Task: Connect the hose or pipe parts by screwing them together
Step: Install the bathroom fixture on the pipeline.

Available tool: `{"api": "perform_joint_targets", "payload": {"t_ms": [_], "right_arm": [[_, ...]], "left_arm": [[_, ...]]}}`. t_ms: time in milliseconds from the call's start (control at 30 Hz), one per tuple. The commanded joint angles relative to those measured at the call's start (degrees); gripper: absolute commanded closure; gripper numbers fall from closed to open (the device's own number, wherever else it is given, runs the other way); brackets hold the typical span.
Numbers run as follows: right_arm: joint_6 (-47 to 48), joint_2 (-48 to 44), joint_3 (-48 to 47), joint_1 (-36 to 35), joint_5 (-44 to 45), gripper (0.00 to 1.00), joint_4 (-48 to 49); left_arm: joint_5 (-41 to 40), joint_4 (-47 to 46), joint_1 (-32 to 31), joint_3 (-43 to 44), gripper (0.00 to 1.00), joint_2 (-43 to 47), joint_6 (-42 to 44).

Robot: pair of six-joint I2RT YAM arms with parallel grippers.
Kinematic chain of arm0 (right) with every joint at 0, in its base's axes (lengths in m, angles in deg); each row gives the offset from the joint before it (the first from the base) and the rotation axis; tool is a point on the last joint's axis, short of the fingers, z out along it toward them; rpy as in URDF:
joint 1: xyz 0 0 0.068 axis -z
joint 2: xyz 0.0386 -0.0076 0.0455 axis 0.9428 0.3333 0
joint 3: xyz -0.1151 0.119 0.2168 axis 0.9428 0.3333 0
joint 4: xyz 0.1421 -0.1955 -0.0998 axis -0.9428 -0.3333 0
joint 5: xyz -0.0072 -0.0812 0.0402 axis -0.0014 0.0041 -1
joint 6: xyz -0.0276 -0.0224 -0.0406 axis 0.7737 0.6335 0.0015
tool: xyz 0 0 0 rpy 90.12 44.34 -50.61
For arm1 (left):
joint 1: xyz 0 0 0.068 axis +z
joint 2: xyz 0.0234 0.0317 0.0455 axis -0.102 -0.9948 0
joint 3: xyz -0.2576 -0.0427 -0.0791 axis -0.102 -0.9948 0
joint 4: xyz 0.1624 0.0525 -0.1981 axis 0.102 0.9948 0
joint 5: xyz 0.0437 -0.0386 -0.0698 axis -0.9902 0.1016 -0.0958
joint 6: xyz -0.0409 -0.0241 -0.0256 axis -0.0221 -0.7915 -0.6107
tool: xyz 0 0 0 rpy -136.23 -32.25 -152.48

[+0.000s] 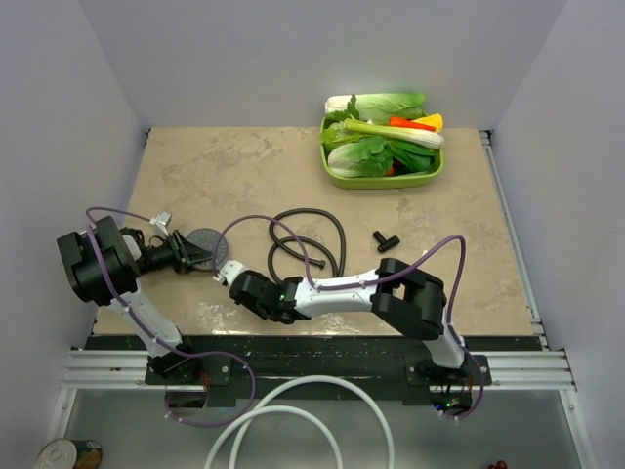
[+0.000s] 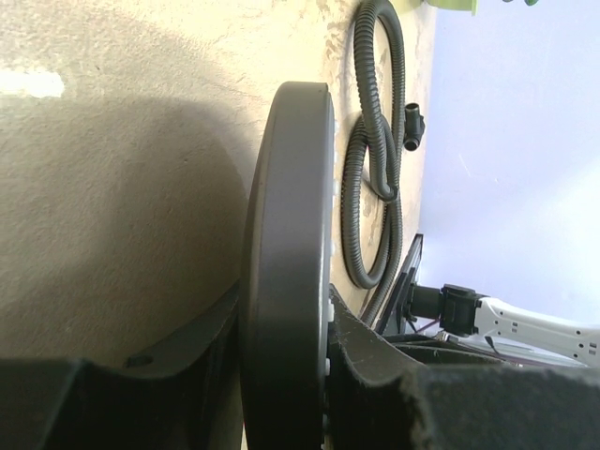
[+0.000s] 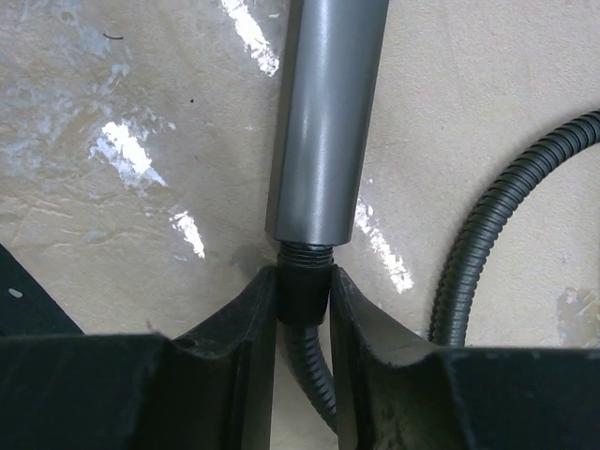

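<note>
Working across the beige stone-patterned table top, what matters to me is how the two pieces line up. The dark grey hand shower head with its round disc face and straight handle lies at the near left. The left gripper is clamped narrow on the disc, which its wrist camera shows edge-on between the fingers. The handle's long axis runs from that disc toward the near centre, straight at the right gripper. In the right wrist view the handle runs directly away from the jaws with only a slight lean. The long thin black ribbed hose lies looped just beyond the right arm, and its free end comes up between the right fingers. Those fingers are pinched narrow, one on each side of the hose's small black end nut, which touches the handle's threaded tip. A thin band of thread shows above the nut, so I judge the joint started but not seated. Nut and handle share one axis, so my next turn has to stay about that line. The small black T-shaped fitting sits well apart, nearer the right arm.
</note>
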Motion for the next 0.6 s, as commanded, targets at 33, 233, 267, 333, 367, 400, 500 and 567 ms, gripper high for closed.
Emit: {"api": "perform_joint_targets", "payload": {"t_ms": [33, 233, 267, 333, 367, 400, 500, 567], "right_arm": [[-1.7, 1.4, 0.0, 2.6, -5.4, 0.95, 3.0], [-4.9, -4.2, 4.8, 6.9, -20.1, 1.00, 11.3], [-5.7, -4.8, 5.7, 7.6, -23.8, 1.00, 13.7], [-8.4, -6.4, 8.6, 9.9, -32.6, 1.00, 19.6], [-9.5, -6.7, 9.5, 10.7, -35.2, 1.00, 21.5], [-10.7, -7.0, 11.4, 12.2, -38.3, 1.00, 25.7], [-15.9, -7.0, 14.6, 14.8, -46.4, 1.00, 34.5], [-20.8, -6.6, 16.3, 15.9, -51.7, 1.00, 42.0]], "left_arm": [[1.2, -1.3, 0.2, 0.5, 1.00, 2.3, 4.5], [2.5, -0.3, 0.2, 0.7, 1.00, 1.9, 5.5], [3.3, 0.2, 0.2, 0.8, 1.00, 1.9, 6.0], [3.8, 1.1, 0.2, 1.2, 1.00, 1.8, 6.9], [3.9, 1.2, 0.2, 1.2, 1.00, 1.7, 6.9], [4.1, 1.3, 0.1, 1.2, 1.00, 1.7, 7.2], [4.6, 1.9, 0.2, 1.4, 1.00, 1.4, 7.4], [4.9, 2.4, 0.2, 1.6, 1.00, 0.9, 7.8]]}}
